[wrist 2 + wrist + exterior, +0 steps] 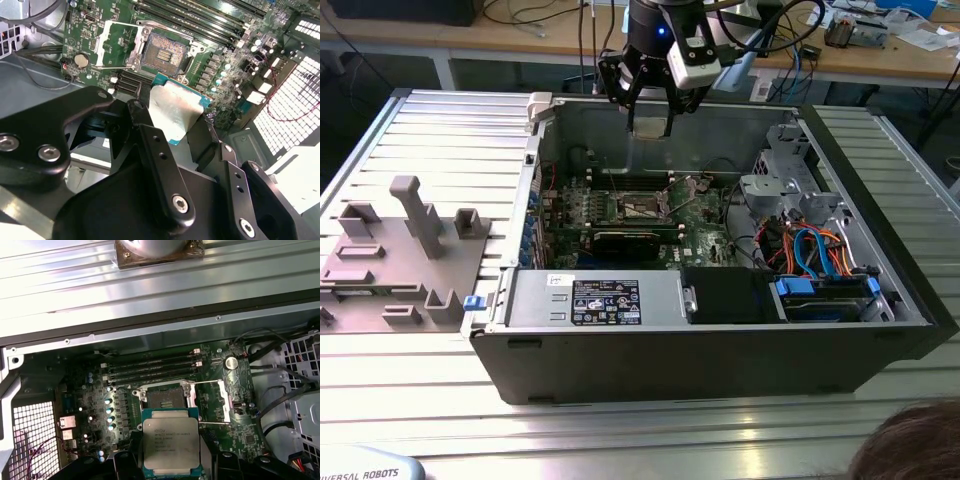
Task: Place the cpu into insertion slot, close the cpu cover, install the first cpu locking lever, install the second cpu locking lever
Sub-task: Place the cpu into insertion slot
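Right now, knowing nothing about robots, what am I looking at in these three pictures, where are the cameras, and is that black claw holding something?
This is a robot arm working over an opened computer case lying on a ribbed metal table. The exterior view comes from a camera standing off the arm; there the black gripper, the arm's hand, hangs above the case. Both wrist views come from cameras riding on the arm, looking at the green circuit board. The gripper is shut on the cpu, a flat silvery square chip. On the board the insertion slot is empty, with the cpu cover swung open beside it. A grey parts holder sits at the exterior view's left.
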Controlling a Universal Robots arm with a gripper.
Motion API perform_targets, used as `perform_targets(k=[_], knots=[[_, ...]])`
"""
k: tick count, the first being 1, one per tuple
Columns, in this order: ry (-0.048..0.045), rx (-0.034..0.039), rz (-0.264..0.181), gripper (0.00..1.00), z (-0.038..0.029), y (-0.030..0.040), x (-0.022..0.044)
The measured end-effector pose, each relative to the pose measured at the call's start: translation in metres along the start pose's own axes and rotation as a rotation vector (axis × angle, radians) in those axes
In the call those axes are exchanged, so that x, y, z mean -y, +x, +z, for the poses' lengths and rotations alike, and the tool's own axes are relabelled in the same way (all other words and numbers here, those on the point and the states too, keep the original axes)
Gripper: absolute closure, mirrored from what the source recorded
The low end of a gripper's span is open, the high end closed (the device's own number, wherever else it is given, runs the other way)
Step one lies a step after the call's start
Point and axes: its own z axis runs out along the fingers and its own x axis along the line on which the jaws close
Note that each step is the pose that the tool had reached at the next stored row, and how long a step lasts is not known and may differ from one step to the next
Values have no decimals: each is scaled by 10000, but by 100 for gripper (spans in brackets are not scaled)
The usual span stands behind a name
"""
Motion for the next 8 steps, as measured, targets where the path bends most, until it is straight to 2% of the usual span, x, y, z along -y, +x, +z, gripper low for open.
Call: perform_targets(k=[8], knots=[[-2, 8, 88, 46, 0, 0, 0]])
